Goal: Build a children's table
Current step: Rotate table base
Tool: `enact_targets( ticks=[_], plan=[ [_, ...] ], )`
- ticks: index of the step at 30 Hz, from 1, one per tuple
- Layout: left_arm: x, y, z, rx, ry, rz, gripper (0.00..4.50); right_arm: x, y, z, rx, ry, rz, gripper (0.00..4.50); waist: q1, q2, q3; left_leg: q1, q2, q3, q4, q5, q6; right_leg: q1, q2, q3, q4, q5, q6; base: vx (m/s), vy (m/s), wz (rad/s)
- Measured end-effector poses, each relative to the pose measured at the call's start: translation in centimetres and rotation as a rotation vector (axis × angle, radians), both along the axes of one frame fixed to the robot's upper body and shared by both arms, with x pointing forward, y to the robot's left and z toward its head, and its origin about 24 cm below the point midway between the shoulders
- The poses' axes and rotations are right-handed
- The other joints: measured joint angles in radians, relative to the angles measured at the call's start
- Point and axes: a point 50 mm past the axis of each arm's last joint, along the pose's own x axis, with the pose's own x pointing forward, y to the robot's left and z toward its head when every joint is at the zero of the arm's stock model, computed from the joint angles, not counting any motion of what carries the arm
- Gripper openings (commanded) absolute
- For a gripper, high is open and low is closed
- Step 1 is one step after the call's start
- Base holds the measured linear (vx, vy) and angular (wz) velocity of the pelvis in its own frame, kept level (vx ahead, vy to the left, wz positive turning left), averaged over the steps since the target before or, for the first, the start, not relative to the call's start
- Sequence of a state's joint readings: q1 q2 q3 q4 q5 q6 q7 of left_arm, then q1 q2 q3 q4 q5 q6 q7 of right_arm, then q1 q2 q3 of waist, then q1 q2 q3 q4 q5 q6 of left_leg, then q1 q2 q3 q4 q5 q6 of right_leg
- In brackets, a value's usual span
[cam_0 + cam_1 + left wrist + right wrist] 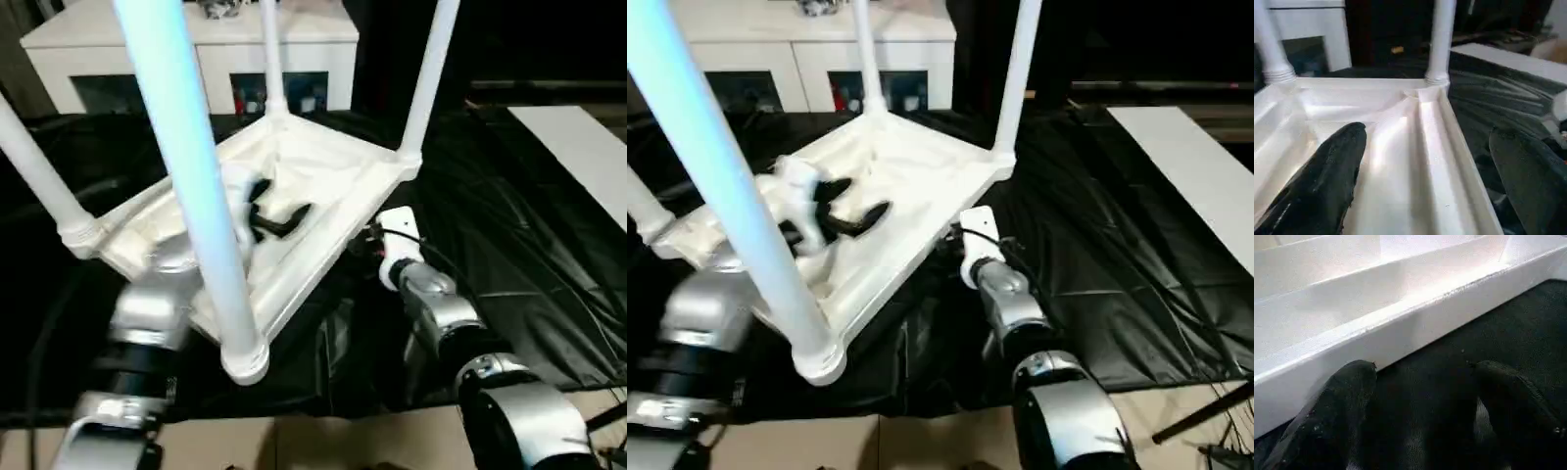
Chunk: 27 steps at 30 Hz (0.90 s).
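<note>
The children's table (323, 181) lies upside down and tilted on a black sheet, its ribbed underside facing up. Four white legs stand in its corner sockets: the near one (186, 166), one at the left (39, 176) and two at the back (272, 59) (431, 69). My left gripper (279, 208) hovers open over the underside; in the left wrist view (1427, 134) the table's side rim runs between its fingers. Just outside the table's right edge, low by the sheet, my right gripper (1425, 369) is open with nothing in it, facing the rim (1400, 328).
A white cabinet (196, 49) with glass doors stands behind the table. The black sheet (509, 245) spreads to the right, with a white board (578, 147) at the far right. Beige tiled floor (323, 441) lies along the near edge.
</note>
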<state>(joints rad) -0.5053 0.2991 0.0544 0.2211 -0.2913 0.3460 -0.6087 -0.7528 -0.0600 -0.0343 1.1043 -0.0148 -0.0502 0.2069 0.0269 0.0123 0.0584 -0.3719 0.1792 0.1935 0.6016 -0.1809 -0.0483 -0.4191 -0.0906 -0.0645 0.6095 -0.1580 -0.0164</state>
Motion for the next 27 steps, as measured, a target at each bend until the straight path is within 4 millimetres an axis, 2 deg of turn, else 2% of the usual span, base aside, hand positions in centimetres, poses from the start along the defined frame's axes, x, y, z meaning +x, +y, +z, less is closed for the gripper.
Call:
enact_targets(
  ticks=[2,6,8,15,20,27],
  plan=[
    [-0.5,1.4,-0.2,-0.024,0.009,-0.009,4.47,0.1,-0.4,0.1,-0.005,-0.002,-0.001,3.73,0.005,0.000,0.000,0.000,0.000,0.000,0.000,0.000,0.000,0.000,0.000,0.000,0.000,0.000,0.000,0.000,0.000,0.00],
    [-2.8,4.8,-2.0,-0.031,0.116,-0.121,4.47,0.2,-1.5,0.3,-0.011,-0.012,-0.018,3.73,0.008,0.001,0.000,0.000,0.000,0.001,0.000,0.000,0.000,0.000,0.000,0.001,-0.001,0.000,0.000,0.000,0.000,0.00],
    [-3.7,5.7,-2.5,-0.055,0.159,-0.165,4.47,0.3,-2.0,0.4,-0.014,-0.014,-0.028,3.73,0.009,0.001,0.001,0.000,0.000,0.001,0.000,0.000,0.000,0.000,-0.001,0.001,-0.001,0.000,0.000,0.000,0.000,0.00],
    [-6.4,9.4,-1.6,-0.036,0.193,-0.293,4.47,0.3,-2.4,0.6,-0.016,-0.029,-0.022,3.73,0.013,0.010,0.006,0.001,0.000,0.002,0.000,0.000,0.000,0.001,-0.001,0.001,0.001,0.000,0.000,0.000,0.000,0.00],
    [-7.8,9.3,-0.8,0.016,0.180,-0.400,4.47,0.3,-2.6,0.5,-0.018,-0.028,-0.021,3.73,0.021,0.012,0.007,0.002,0.000,0.002,0.000,0.000,0.000,0.001,-0.001,0.002,0.001,0.000,0.000,0.000,0.000,0.00],
    [-8.7,7.6,-0.1,0.053,0.170,-0.526,4.47,0.2,-2.4,0.3,-0.018,-0.017,-0.016,3.73,0.028,0.012,0.007,0.002,0.000,0.003,0.000,0.000,0.000,0.001,-0.001,0.002,0.001,0.000,0.000,0.000,0.000,0.00]
  ],
)
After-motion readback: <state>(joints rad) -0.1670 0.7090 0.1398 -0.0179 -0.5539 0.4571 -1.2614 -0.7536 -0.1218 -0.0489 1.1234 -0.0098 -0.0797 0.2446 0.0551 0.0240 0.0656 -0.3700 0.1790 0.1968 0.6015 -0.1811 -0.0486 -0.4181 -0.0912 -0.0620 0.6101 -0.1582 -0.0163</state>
